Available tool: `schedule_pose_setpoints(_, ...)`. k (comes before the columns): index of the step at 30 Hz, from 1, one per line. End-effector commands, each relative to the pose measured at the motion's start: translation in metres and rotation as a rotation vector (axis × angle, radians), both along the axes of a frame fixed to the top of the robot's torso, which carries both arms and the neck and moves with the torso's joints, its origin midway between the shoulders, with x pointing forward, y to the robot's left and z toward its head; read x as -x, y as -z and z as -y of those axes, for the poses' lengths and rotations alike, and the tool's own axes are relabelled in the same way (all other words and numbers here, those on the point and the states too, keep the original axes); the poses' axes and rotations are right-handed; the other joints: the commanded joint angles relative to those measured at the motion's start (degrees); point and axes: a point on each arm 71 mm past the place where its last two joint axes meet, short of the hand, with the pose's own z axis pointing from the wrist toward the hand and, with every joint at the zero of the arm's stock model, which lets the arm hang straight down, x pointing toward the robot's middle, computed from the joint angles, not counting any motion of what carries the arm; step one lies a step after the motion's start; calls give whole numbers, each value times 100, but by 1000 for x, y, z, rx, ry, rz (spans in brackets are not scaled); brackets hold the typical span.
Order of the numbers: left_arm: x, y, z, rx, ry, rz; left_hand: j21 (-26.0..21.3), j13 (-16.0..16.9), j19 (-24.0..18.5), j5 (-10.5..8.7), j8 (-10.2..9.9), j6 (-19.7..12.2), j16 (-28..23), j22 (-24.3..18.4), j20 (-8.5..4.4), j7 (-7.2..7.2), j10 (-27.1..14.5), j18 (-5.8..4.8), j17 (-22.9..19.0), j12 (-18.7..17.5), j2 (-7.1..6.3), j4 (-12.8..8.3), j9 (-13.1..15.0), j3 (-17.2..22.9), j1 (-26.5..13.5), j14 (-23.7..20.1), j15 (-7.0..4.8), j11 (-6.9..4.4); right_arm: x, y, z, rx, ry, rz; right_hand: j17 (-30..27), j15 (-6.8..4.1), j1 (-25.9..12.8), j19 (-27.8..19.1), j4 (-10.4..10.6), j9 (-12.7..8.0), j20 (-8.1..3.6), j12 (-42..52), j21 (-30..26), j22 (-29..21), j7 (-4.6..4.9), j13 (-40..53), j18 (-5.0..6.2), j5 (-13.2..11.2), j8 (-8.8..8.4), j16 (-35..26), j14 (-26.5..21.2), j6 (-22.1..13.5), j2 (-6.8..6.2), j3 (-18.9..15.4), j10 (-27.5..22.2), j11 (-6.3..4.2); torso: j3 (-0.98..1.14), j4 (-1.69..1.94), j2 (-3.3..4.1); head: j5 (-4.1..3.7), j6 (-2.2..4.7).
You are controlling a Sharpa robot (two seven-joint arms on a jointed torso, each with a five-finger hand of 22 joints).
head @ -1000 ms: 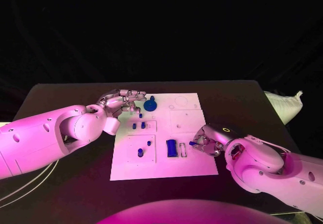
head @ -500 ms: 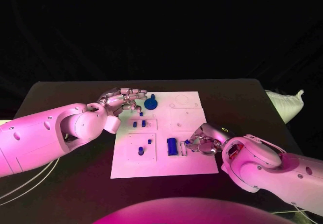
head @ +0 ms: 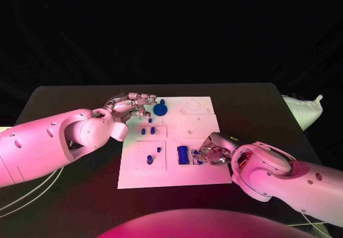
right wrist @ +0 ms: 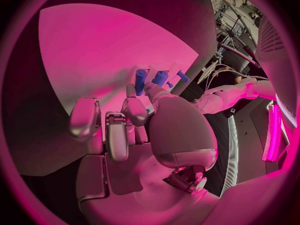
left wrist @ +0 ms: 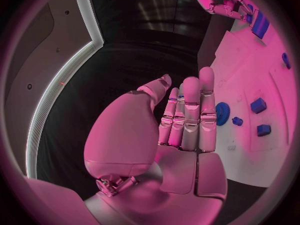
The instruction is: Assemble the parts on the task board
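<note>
The white task board (head: 207, 177) lies mid-table. My right hand (head: 211, 153) hovers over the board's right half and pinches a small blue peg (head: 195, 156) right beside a long blue block (head: 183, 155). The right wrist view shows the peg (right wrist: 140, 81) at my fingertips (right wrist: 132, 91), with other blue parts (right wrist: 161, 77) behind. My left hand (head: 131, 105) hovers at the board's far left corner, next to the blue gear (head: 160, 110). Its fingers (left wrist: 189, 110) are straight and hold nothing; the gear (left wrist: 222, 113) lies just beyond them.
Two small blue pieces (head: 147, 131) sit in a pocket below the gear, and two pegs stand in the pocket nearer me. A white bag (head: 304, 111) lies off the table's right edge. Cables (head: 28, 198) hang at the left.
My right hand has moved slightly left with the peg, closer to the long block. The left hand has barely shifted.
</note>
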Motion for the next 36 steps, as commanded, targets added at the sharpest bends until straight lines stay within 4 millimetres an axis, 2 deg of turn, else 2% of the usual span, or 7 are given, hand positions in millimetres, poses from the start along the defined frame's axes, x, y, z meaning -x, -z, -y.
schedule_pose_setpoints(1, 1, -1, 3, 10, 23, 3, -28, -5, -14, -17, 40, -45, 5, -9, 21, 17, -41, 102, -8, 24, 64, 8, 1, -41, -9, -41, 5, 9, 0, 2, -1, 19, -11, -18, 1222, -47, -58, 41, 49, 13, -5, 30, 25, 1, 9, 13, -71, 18, 29, 29, 552, 43, 0, -10, 56, -5, 0, -1, 3, -1, -4)
schedule_pose_setpoints(10, 1, -1, 4, 10, 26, 1, -29, -5, -14, -17, 40, -46, 5, -9, 21, 17, -41, 102, -8, 24, 64, 8, 1, -42, -8, -42, 5, 10, -2, 4, -3, 34, -21, -21, 1229, -56, -150, 45, 142, 43, -14, 38, 27, 6, -5, 24, -72, 15, 43, 33, 553, 77, 26, -80, 79, -17, 1, 1, 3, 5, -16)
schedule_pose_setpoints(17, 1, -1, 4, 10, 28, 0, -31, -5, -14, -17, 42, -47, 6, -12, 22, 19, -46, 101, -10, 28, 65, 12, 2, -49, -13, -44, 6, 11, -2, 4, -5, 41, -32, -25, 1235, -63, -411, 47, 384, 86, -24, 49, 24, 8, -13, 41, -73, 12, 51, 36, 554, 113, 9, -325, 112, -23, 2, -4, 0, 7, -27)
schedule_pose_setpoints(25, 1, -1, 4, 8, 30, -1, -31, -5, -14, -17, 42, -47, 6, -12, 22, 19, -46, 101, -10, 28, 65, 12, 2, -49, -13, -44, 6, 11, -2, 4, -5, 46, -36, -21, 1234, -74, -615, 50, 666, 134, -33, 26, 20, 12, -30, 43, -74, -235, 44, 35, 554, 125, -14, -739, 124, -36, 3, -6, -1, -3, -35)
schedule_pose_setpoints(29, 1, 0, 4, 8, 31, -1, -33, -6, -14, -18, 42, -50, 7, -14, 22, 20, -50, 101, -11, 29, 66, 15, 1, -54, -17, -45, 8, 13, -1, 3, -5, 46, -39, -17, 1239, -78, -733, 53, 789, 172, -38, 15, 18, 18, -37, 50, -74, -605, 38, 37, 555, 131, 25, -1055, 130, -41, 7, -12, -2, -3, -34)
schedule_pose_setpoints(36, 1, 0, 4, 8, 33, -2, -36, -6, -15, -18, 43, -53, 7, -16, 24, 21, -55, 100, -13, 32, 67, 19, 1, -61, -22, -48, 9, 15, 2, -1, -4, 44, -45, -5, 1252, -81, -846, 58, 799, 199, -40, 18, 22, 28, -42, 61, -75, -674, 37, 44, 558, 139, 124, -1241, 140, -44, 9, -13, -3, 1, -33)
